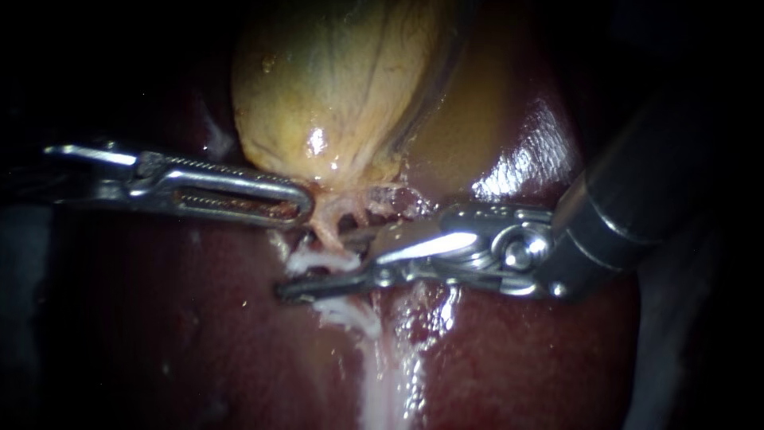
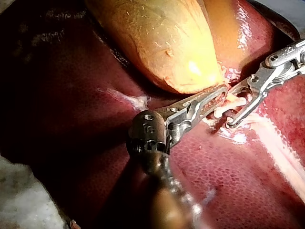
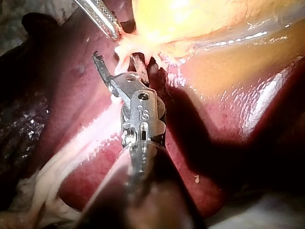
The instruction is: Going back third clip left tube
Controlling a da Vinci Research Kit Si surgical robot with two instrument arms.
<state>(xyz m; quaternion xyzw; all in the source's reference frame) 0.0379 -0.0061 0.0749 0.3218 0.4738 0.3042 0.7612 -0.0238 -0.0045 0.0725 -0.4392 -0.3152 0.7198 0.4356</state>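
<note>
Because my slender steel right instrument [image 1: 326, 275] has its end effector apart, astride the whitish strands [image 1: 318, 261] at the foot of the thin pink left tube [image 1: 326, 229], just under the bulging yellow-tan gallbladder [image 1: 334, 87], I judge the retreat should run straight back along the shaft, jaws wide, so neither tip snags the tube; whether a clip sits there I cannot tell. My toothed left instrument [image 1: 302, 205] is clamped on the gallbladder's neck and, I think, should hold even tension, lifting nothing, while the other clears the glossy dark-red liver [image 1: 541, 358].
</note>
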